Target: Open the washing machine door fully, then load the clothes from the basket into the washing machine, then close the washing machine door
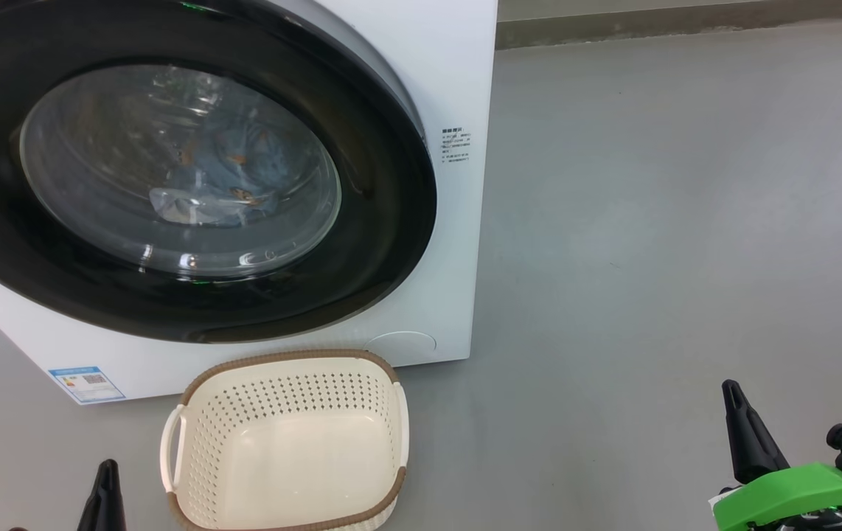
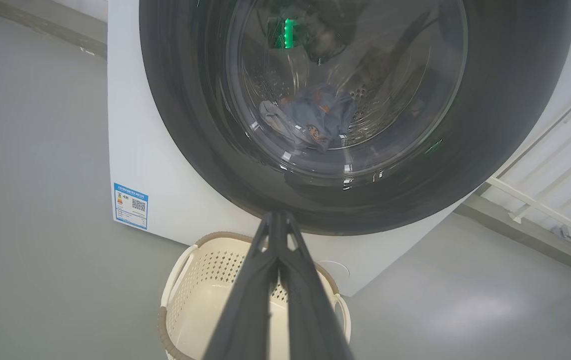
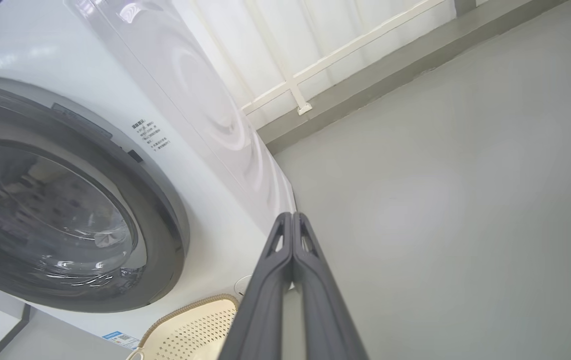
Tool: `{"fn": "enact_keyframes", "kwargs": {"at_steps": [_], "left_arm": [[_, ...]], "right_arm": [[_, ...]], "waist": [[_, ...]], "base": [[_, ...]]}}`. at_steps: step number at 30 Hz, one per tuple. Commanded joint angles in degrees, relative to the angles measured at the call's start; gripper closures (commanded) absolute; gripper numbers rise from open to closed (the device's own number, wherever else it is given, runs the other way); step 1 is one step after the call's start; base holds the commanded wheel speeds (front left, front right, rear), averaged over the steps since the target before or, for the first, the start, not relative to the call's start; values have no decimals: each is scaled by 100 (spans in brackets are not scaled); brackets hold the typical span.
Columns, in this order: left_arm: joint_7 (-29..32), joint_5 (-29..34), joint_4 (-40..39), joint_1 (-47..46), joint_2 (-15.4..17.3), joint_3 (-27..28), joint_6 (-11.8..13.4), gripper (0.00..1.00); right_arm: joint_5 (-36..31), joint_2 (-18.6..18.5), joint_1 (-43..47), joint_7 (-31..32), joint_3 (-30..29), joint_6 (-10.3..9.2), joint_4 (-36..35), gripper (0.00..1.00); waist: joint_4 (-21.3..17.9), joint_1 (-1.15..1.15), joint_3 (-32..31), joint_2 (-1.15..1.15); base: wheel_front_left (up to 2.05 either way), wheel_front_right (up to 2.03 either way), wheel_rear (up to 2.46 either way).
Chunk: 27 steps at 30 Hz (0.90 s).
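While one door [image 1: 390,221] sits shut, one basket [image 1: 288,402]

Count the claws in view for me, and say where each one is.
2: left claw, shut, just left of the basket; right claw, shut, above the floor well to the basket's right.

Clothes [image 2: 310,122] — behind the shut door [image 2: 180,100]
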Motion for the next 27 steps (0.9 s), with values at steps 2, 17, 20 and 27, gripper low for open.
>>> {"fn": "enact_keyframes", "kwargs": {"at_steps": [2, 17, 20, 27], "left_arm": [[43, -185, -190, -213, 73, 97, 37, 100], [294, -1027, -268, -295, -20, 137, 62, 100], [345, -1195, -283, -311, -38, 145, 67, 100], [446, -1531, -314, -344, -76, 161, 77, 100]], "right_arm": [[181, -40, -245, 55, -63, 0, -161, 100], [996, 22, -300, 299, -160, 0, -193, 100], [1159, 34, -311, 348, -179, 0, -199, 100], [1486, 59, -333, 446, -218, 0, -211, 100]], "waist": [[7, 0, -3, 0], [52, 0, -22, 0], [61, 0, -26, 0], [79, 0, -34, 0]], "base": [[0, 0, 0], [0, 0, 0], [0, 0, 0], [0, 0, 0]]}}
